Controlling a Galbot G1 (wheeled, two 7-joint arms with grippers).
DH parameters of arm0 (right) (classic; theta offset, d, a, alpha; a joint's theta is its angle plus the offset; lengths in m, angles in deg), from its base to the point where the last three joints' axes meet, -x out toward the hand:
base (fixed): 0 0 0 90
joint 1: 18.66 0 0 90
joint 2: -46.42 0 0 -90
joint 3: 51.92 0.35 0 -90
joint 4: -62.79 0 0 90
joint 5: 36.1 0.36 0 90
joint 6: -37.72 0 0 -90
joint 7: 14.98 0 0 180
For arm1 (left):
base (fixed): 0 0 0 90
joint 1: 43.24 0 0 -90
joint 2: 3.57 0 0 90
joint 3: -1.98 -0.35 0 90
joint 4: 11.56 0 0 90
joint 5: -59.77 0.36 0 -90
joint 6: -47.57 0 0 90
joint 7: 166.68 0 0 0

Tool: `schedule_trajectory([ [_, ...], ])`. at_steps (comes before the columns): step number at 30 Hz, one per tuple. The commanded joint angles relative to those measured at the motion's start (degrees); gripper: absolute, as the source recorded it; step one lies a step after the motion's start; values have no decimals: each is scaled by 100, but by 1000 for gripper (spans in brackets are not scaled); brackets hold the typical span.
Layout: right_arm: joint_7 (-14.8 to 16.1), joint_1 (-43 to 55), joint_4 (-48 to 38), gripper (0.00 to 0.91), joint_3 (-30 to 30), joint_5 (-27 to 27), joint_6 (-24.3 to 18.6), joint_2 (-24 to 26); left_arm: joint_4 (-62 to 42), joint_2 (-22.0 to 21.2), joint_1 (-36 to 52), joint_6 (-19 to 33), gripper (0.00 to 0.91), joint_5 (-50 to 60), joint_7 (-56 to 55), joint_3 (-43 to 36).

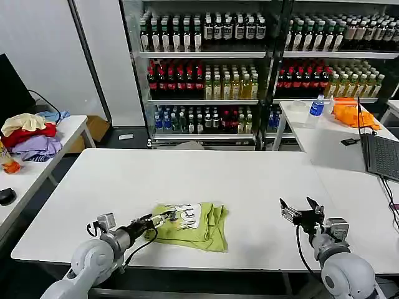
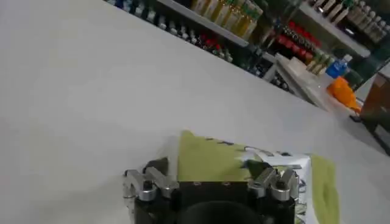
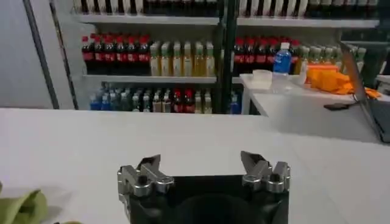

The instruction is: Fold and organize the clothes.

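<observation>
The clothes are one lime T-shirt (image 1: 198, 230), folded into a small bundle near the table's front edge, with a white patch bearing dark marks on top. My left gripper (image 1: 163, 217) is low at the shirt's left edge and open. In the left wrist view the left gripper (image 2: 208, 167) has its jaws wide apart with the shirt (image 2: 210, 159) lying just past them and nothing gripped. My right gripper (image 1: 297, 204) hovers open over bare table well to the right of the shirt. In the right wrist view the right gripper (image 3: 200, 159) is empty, with a corner of the shirt (image 3: 21, 207) at the edge.
A side table on the left holds a cream, red and lilac garment pile (image 1: 28, 134) and a black mouse (image 1: 6, 196). The right table carries an orange cloth (image 1: 352, 113), a bottle (image 1: 317, 106) and a laptop (image 1: 381, 156). Drink shelves (image 1: 206, 75) stand behind.
</observation>
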Motion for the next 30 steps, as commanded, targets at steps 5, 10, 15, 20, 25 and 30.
schedule_trajectory([
  [5, -11, -29, 28, 907, 35, 4, 15, 2, -209, -104, -82, -31, 161, -780, 283, 70],
  [10, -15, -25, 38, 907, 37, 9, 23, 9, -286, -123, -81, -27, 20, -876, 276, 109],
  [15, 5, -15, 37, 907, 35, 4, 21, -1, -283, -145, -94, -28, 20, -1039, 305, 202],
  [20, 5, -2, 37, 907, 25, 5, 21, 1, -161, -176, -125, -28, 20, -1327, 300, 391],
  [25, 5, 27, 38, 907, 36, 15, 23, 19, 20, -159, -154, -30, 20, -1639, 300, 807],
  [30, 5, 40, 60, 907, 64, 41, 26, 30, 158, 248, -163, -41, 20, -1800, 299, 1617],
])
